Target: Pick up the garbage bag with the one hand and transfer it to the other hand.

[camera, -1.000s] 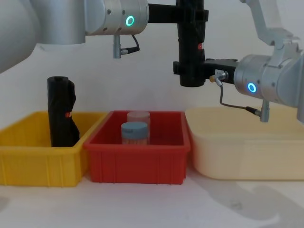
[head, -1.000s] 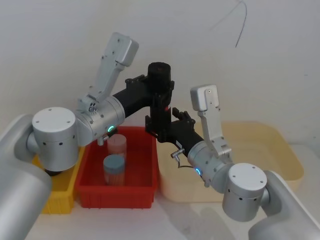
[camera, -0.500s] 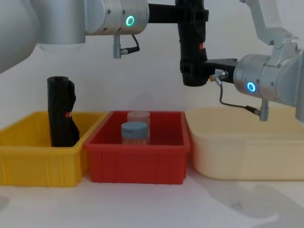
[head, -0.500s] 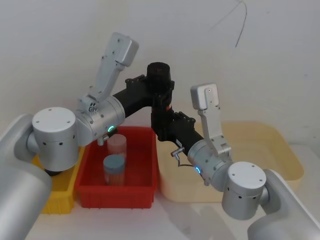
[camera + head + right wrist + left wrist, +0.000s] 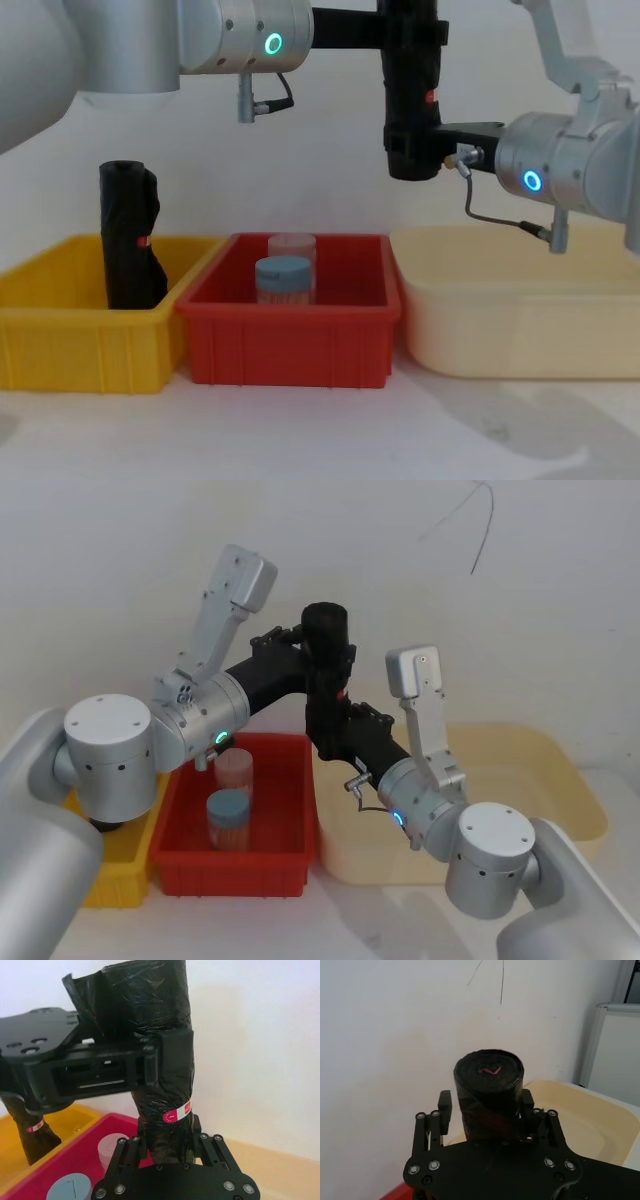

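– Hanging where, exactly, was the garbage bag?

– Upright in the air, about over the place where the red bin met the cream bin. It was well above both rims and touched neither.

– And what had hold of it?

– The right gripper, on the blue-ringed joint, had its jaws closed on the roll's lower end, just under the small red label. The left gripper, on the green-ringed arm, reached in from the robot's left and sat around the upper part.

– Was the left one clamped?

– I could not tell (the left wrist view showed the roll's top sitting in it, but not whether it was pinched).

– Anything else on the table?

– Two jars stood in the red bin, the nearer one with a blue lid. A second black roll, creased and kinked, stood in the yellow bin at the robot's left, well apart from both grippers.
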Robot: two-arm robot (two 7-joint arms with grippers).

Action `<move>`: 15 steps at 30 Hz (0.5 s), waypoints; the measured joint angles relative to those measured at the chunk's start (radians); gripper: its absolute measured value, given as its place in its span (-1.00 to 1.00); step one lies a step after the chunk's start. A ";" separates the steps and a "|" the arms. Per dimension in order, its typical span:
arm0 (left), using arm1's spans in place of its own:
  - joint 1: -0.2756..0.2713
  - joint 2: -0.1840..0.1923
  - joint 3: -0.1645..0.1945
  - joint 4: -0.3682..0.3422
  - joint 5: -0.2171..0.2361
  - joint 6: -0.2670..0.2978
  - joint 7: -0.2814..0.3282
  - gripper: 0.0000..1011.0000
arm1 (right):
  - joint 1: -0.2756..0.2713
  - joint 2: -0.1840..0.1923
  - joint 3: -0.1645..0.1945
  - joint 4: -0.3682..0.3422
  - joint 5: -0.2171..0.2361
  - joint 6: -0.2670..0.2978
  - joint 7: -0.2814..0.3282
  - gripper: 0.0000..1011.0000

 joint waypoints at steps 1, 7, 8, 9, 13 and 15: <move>0.000 0.000 0.000 0.000 0.000 0.000 0.000 0.60 | -0.001 -0.001 0.002 -0.002 0.002 0.001 0.000 -0.06; 0.005 0.007 0.001 -0.011 -0.002 0.005 -0.002 0.93 | -0.014 -0.007 0.027 -0.021 0.027 0.018 0.000 -0.06; 0.007 0.008 0.001 -0.014 -0.003 0.007 -0.003 0.95 | -0.017 -0.008 0.033 -0.025 0.032 0.022 -0.001 -0.06; 0.011 0.012 0.000 -0.022 -0.006 0.011 -0.004 0.98 | -0.019 -0.008 0.037 -0.028 0.035 0.026 -0.002 -0.06; 0.024 0.024 -0.004 -0.046 -0.015 0.023 -0.007 0.98 | -0.034 -0.005 0.061 -0.048 0.054 0.051 -0.010 -0.06; 0.030 0.029 -0.007 -0.057 -0.020 0.029 -0.009 0.98 | -0.041 -0.001 0.073 -0.057 0.061 0.066 -0.015 -0.06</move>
